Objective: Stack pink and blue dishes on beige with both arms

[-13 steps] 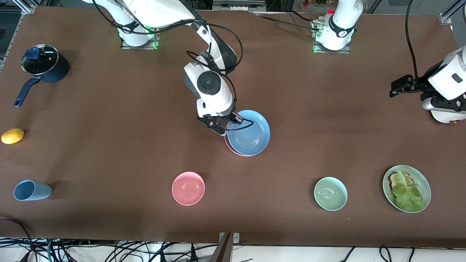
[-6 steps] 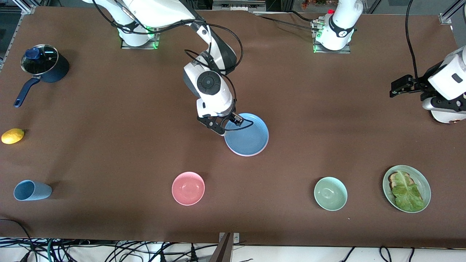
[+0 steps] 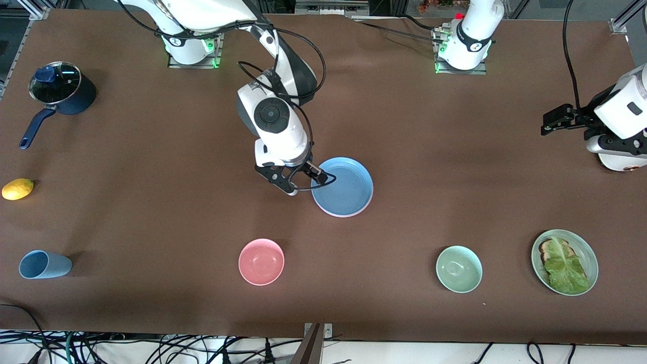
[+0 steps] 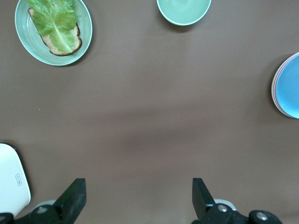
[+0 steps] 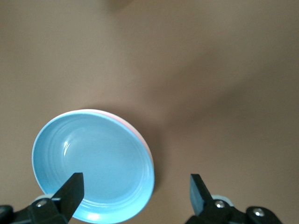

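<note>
Blue plate on pink plate, mid-tabletop | right gripper beside stack, jaws apart, empty | left gripper waits over left arm's end, jaws apart

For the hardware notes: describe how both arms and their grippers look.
Both arms are glossy white with rounded joints, black bands and loose black cables. The right gripper and left gripper are black, each with two fingers. Green lights glow at both bases.
</note>
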